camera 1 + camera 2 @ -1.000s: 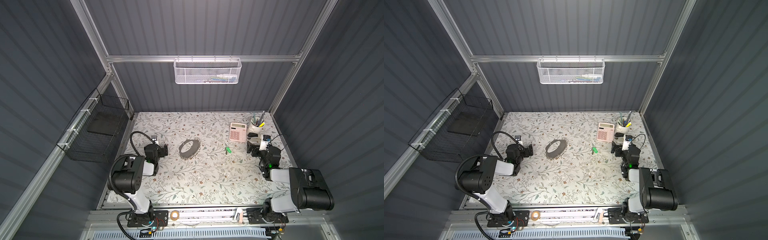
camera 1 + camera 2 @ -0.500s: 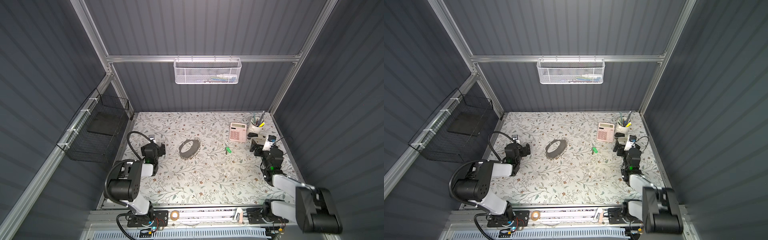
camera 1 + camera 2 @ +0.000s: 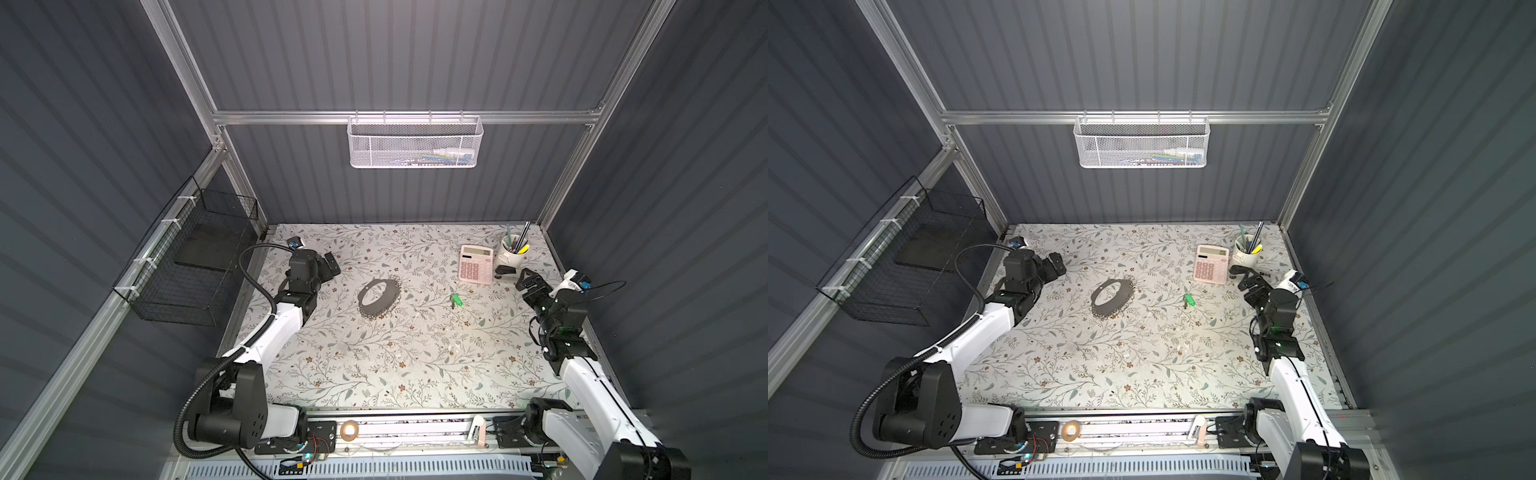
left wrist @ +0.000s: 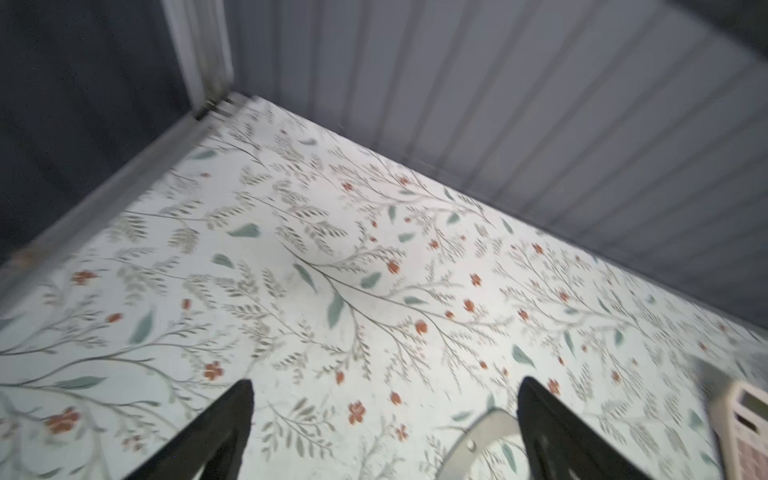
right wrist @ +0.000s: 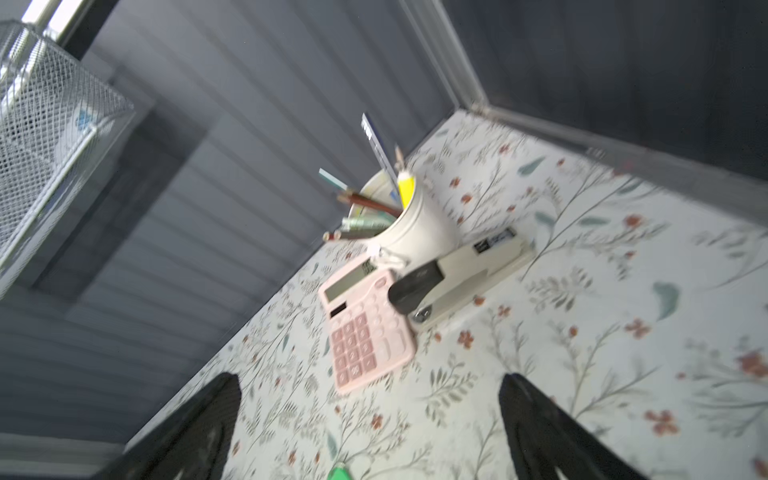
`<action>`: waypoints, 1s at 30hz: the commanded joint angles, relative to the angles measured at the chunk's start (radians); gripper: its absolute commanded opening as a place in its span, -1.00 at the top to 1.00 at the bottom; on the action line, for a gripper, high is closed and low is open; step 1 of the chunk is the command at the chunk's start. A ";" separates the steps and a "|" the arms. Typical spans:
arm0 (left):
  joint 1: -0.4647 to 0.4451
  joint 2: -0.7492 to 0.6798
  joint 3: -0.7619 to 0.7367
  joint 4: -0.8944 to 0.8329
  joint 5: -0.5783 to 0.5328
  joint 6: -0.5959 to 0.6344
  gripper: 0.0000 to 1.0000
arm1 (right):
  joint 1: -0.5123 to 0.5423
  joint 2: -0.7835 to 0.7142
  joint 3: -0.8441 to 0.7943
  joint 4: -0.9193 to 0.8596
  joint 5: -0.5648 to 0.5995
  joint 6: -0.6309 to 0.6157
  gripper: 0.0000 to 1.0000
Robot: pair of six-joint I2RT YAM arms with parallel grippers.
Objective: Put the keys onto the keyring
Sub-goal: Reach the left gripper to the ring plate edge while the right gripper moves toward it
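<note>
Right wrist view: white cup [image 5: 415, 232] stands upright near the back corner of the table [image 5: 623, 332], stuffed with pencils [image 5: 365, 203], pens and a yellow-capped marker, all leaning out over its rim. A stapler [image 5: 457, 278] lies just beside the cup's foot, and its dark end touches or overlaps the corner of the pink calculator [image 5: 365, 332]. The right gripper [image 5: 370, 386] has its black fingers spread wide with nothing between them. The key [image 5: 340, 473] shows only as a green tip at the frame edge, on the table between those fingers and apart from both. In both top views the key lies flat on the floral table, between the calculator and the keyring [image 3: 379, 297], separate from the hoop. The keyring lies flat near the table's middle, its silvery pieces fringing its edge. The left gripper [image 3: 330, 266] hangs near the back left corner, well apart from the keyring; in the left wrist view its fingers are spread, nothing pinched. A white mesh basket [image 3: 415, 143] hangs on the back rail, with a few pale and bluish items lying at its right end, too small to tell. A black wire basket [image 3: 195, 266] hangs on the left wall, and a dark flat slab [image 3: 208, 253] rests in its bottom.
</note>
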State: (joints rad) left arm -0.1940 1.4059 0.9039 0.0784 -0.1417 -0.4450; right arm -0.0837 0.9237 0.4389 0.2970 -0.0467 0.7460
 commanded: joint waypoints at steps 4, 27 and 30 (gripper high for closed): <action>-0.044 0.160 0.160 -0.200 0.446 0.080 -0.64 | 0.205 0.090 0.149 -0.204 -0.133 -0.038 -0.98; -0.245 0.695 0.692 -0.584 0.371 0.972 0.06 | 0.526 0.360 0.090 0.059 -0.062 -0.178 -0.98; -0.245 0.733 0.750 -0.630 0.400 0.996 0.07 | 0.525 0.367 0.093 0.061 -0.065 -0.175 -0.98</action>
State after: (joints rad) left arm -0.4397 2.1132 1.5906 -0.5026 0.2329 0.4755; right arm 0.4397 1.2804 0.5320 0.3374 -0.1024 0.5751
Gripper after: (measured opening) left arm 0.466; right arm 0.989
